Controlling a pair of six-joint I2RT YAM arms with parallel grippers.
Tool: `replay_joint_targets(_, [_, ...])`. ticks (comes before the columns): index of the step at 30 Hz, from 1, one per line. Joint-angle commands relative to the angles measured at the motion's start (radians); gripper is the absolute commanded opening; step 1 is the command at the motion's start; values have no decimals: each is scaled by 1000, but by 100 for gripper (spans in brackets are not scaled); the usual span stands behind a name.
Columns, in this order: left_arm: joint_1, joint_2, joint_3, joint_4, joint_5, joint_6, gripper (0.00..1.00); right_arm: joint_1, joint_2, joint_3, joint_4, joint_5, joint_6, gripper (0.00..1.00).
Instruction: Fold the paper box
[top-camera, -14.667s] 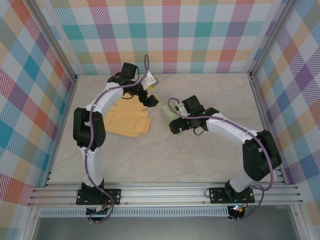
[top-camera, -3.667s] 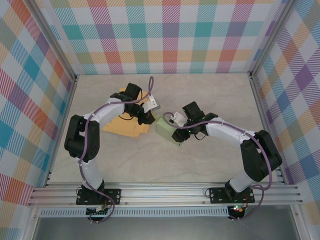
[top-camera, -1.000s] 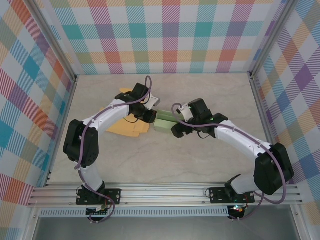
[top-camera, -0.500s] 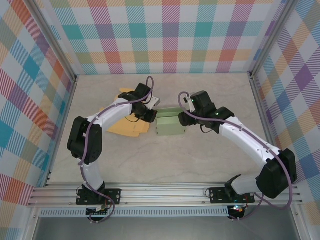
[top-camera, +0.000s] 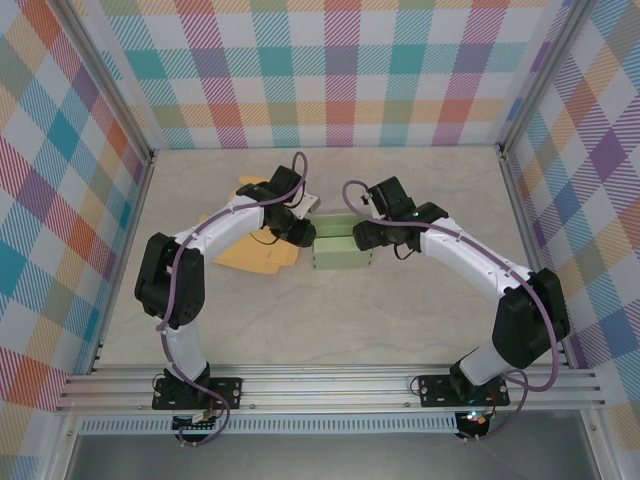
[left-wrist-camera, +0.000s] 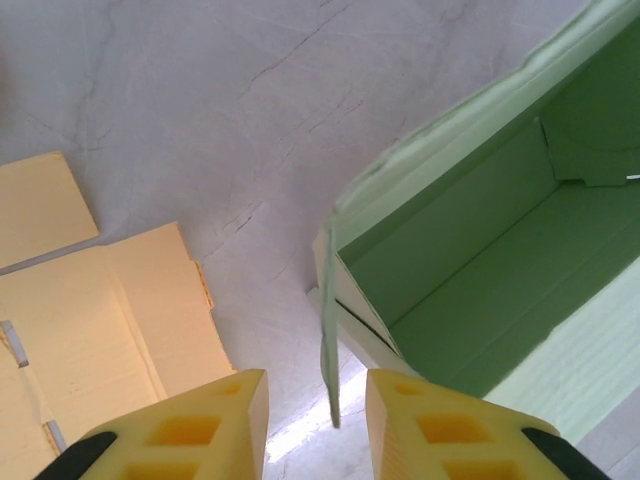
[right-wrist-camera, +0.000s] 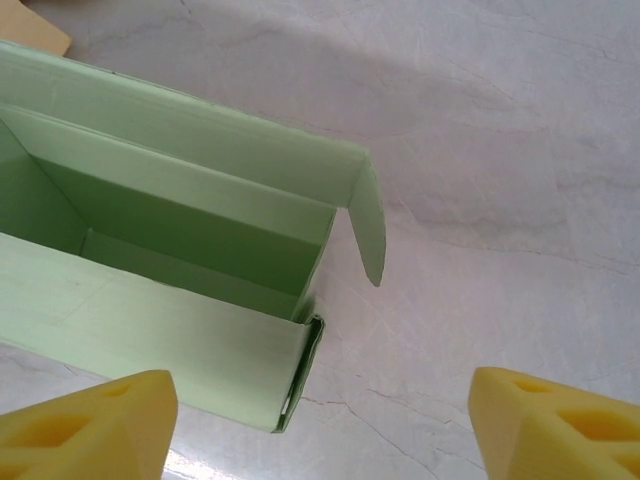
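The pale green paper box (top-camera: 340, 254) lies on the table with its top open, between my two grippers. My left gripper (top-camera: 303, 232) is at the box's left end. In the left wrist view, my left gripper (left-wrist-camera: 312, 390) stands slightly open, and a thin green end flap (left-wrist-camera: 329, 350) hangs in the gap, touching neither finger. My right gripper (top-camera: 362, 238) is at the box's right end. In the right wrist view, my right gripper (right-wrist-camera: 320, 388) is wide open above the box's corner (right-wrist-camera: 300, 370), and a rounded side flap (right-wrist-camera: 368, 230) sticks out.
A flat yellow cardboard blank (top-camera: 250, 250) lies on the table left of the box and under the left arm; it is also in the left wrist view (left-wrist-camera: 110, 310). Marble tabletop (top-camera: 330, 320) stretches in front. Checked walls and metal rails enclose the space.
The box has settled flat and square on the table. My left gripper has opened off the end flap. My right gripper has shifted slightly to the right at the box's right end.
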Motion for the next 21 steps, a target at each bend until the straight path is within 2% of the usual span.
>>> replay_joint_targets(1, [-16,-63,16,-20,-9,-11,32,-6,0,3,2,-22,8,85])
replay_joint_targets(5, [-16,-84,21,-22,-9,-17,40,-6,12,-15,25,-27,29,93])
replay_joint_targets(9, [-16,-111,31,-26,-23,-24,44,-8,25,-34,46,-29,42,94])
replay_joint_targets(12, [-16,-119,41,-10,-71,-22,54,-8,35,-45,59,-40,51,94])
replay_joint_targets(15, [-16,-94,75,4,-87,16,55,-8,42,-58,72,-48,60,94])
replay_joint_targets(21, [-16,-11,149,-6,-49,66,53,-7,55,-70,84,-41,74,94])
